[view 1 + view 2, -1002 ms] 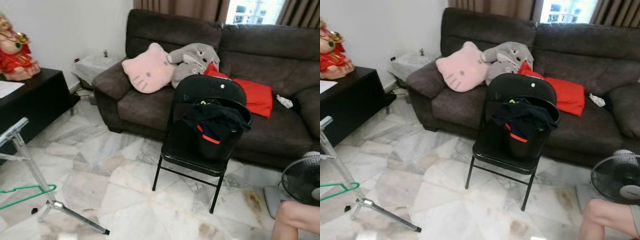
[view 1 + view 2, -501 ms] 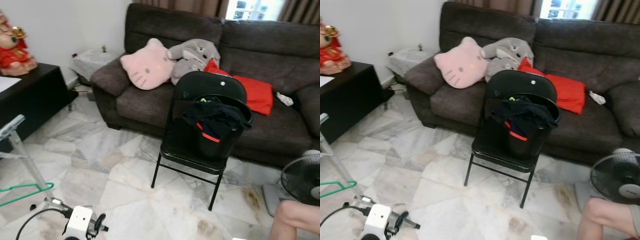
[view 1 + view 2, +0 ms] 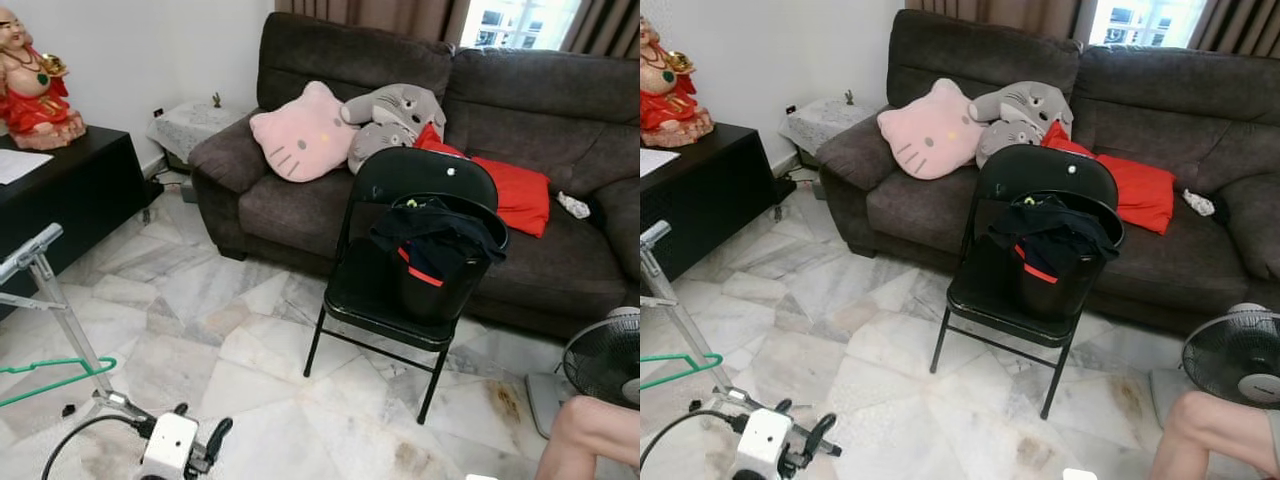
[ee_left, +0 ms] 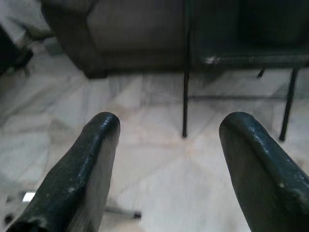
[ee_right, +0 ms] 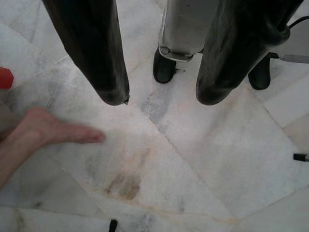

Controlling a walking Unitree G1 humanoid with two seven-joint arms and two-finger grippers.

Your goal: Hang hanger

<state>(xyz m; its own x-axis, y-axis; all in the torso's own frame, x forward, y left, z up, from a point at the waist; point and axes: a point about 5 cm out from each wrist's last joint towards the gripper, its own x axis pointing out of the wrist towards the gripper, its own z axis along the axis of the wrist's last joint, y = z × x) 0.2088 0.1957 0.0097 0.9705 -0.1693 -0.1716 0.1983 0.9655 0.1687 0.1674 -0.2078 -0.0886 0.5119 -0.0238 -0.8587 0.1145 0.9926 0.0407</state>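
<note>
The hanger (image 3: 55, 381) is thin green wire, hooked on the metal rack (image 3: 60, 330) at my 9 o'clock, cut off by the frame edge. My left pincer (image 4: 166, 145) is spread wide and empty, high above bare marble floor (image 3: 240, 340). My right pincer (image 5: 161, 99) hangs open, empty. The chair (image 3: 400, 290) stands at 1 o'clock.
</note>
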